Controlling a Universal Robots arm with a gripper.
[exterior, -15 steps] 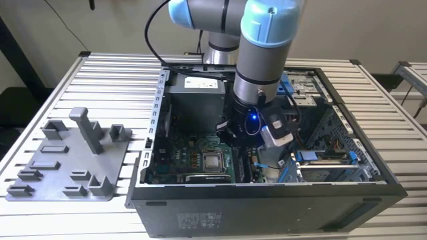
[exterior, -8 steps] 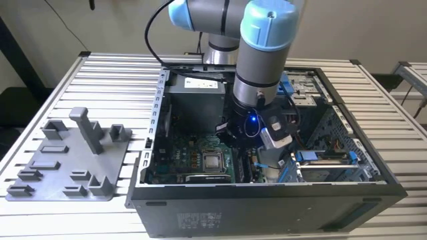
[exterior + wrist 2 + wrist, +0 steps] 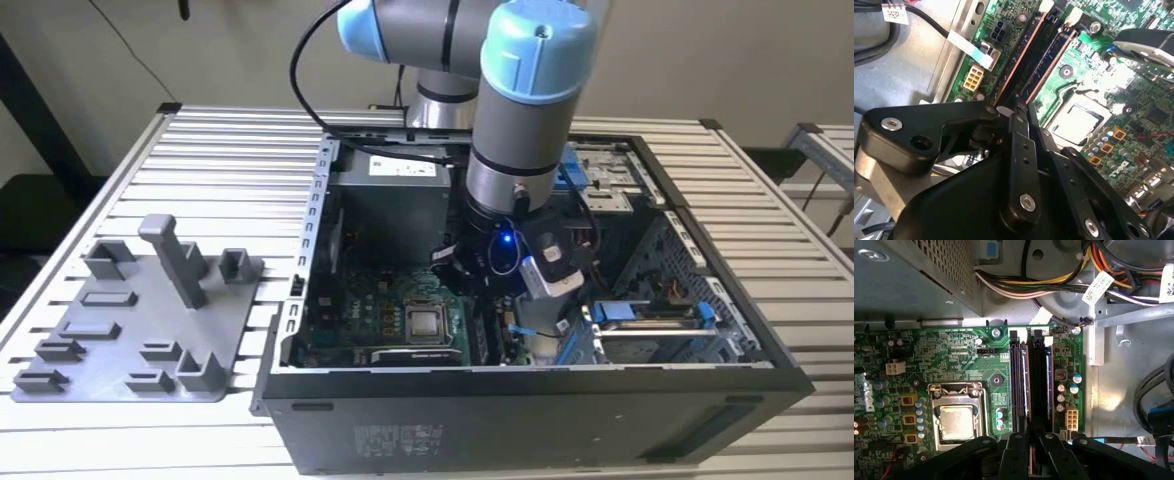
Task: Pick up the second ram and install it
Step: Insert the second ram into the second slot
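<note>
Second ram sits in its motherboard slot, tool fingers closed on it.

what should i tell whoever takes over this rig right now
Hand: inside the computer case, low over the memory slots on the motherboard; shut.
Second ram: probably the dark strip in the slot right under the hand; not certain.
Done: ram appears to be at the slots.
Left: full seating not confirmed.
</note>
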